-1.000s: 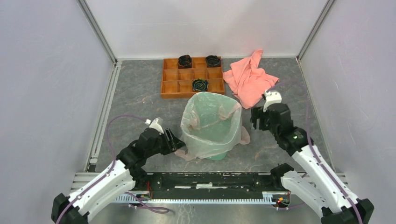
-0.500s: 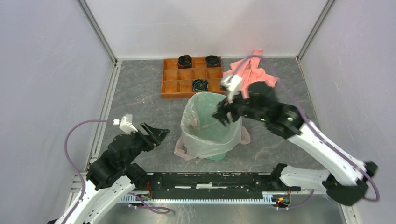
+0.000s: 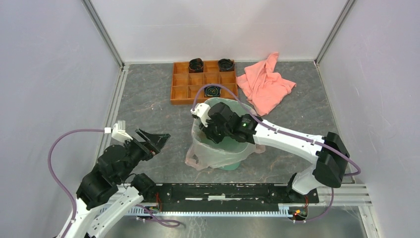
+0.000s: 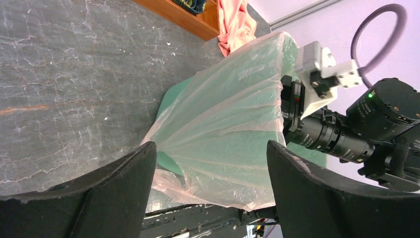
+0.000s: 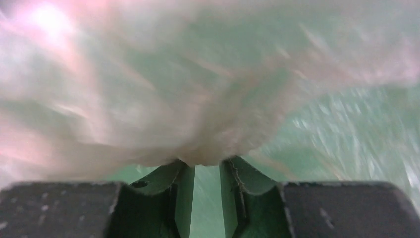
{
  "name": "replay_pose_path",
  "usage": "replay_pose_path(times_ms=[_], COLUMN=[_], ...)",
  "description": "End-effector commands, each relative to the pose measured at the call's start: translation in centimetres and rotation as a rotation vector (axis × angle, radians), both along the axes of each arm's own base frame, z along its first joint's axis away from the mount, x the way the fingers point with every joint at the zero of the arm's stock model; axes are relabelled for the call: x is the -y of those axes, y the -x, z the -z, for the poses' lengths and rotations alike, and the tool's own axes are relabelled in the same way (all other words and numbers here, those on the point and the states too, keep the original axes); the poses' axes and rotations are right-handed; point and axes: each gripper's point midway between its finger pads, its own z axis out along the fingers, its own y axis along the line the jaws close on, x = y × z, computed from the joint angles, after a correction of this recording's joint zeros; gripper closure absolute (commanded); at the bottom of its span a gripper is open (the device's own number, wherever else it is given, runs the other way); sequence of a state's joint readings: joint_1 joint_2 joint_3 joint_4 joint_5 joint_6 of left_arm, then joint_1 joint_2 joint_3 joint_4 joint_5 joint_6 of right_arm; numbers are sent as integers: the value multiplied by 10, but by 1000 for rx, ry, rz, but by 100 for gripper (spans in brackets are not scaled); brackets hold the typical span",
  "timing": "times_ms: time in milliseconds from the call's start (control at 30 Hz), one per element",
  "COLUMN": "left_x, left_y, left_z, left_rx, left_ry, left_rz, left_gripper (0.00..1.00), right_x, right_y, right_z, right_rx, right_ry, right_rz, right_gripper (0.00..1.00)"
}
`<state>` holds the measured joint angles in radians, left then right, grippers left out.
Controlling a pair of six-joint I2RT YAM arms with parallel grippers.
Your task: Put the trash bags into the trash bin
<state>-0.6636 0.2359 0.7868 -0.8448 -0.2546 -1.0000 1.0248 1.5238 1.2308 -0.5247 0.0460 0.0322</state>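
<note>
Two changes: we're dipping the right gripper [image 5: 207, 168] into the trash bin [image 4: 173, 99], jaws narrowing on trash bag [image 3: 218, 157] film at its 9 o'clock rim, probably tucking it down; left gripper [image 3: 159, 141] is backing off, wide open.

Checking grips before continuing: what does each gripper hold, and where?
Left gripper: nothing, jaws open. Right gripper: jaws nearly shut at trash bag film inside the trash bin; hold cannot be told.
</note>
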Motion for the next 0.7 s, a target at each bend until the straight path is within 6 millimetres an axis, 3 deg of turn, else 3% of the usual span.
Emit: replay_pose_path(times_ms=[0, 67, 133, 200, 367, 467, 500, 567, 667], left_x=[-6, -7, -8, -8, -5, 0, 2, 5, 6], left_y=[-1, -1, -1, -1, -5, -7, -8, -8, -7], left_z=[-10, -12, -14, -15, -17, -19, -20, -22, -25], left_rx=[30, 36, 43, 48, 62, 67, 63, 61, 60], left_ry=[-48, -50, -54, -62, -68, -74, -78, -88, -87], left_rz=[-8, -11, -9, -10, -3, 17, 24, 37, 45], left_gripper=[12, 12, 11, 11, 9, 9, 9, 8, 8], right_x=[-79, -85, -73, -37, 96, 133, 136, 123, 65], right_y=[21, 27, 20, -5, -71, -88, -90, -89, -62], right_z=[-61, -67, -60, -44, -26, -27, -29, -25, -6], right_rx=[-24, -48, -18, 65, 351, 403, 414, 377, 251], right_ry=[-405, -433, -375, -213, 254, 414, 446, 429, 272], right_rz=[-227, -265, -221, -61, 378, 495, 511, 477, 260], right_gripper=[70, 69, 66, 59, 45, 45, 45, 45, 44])
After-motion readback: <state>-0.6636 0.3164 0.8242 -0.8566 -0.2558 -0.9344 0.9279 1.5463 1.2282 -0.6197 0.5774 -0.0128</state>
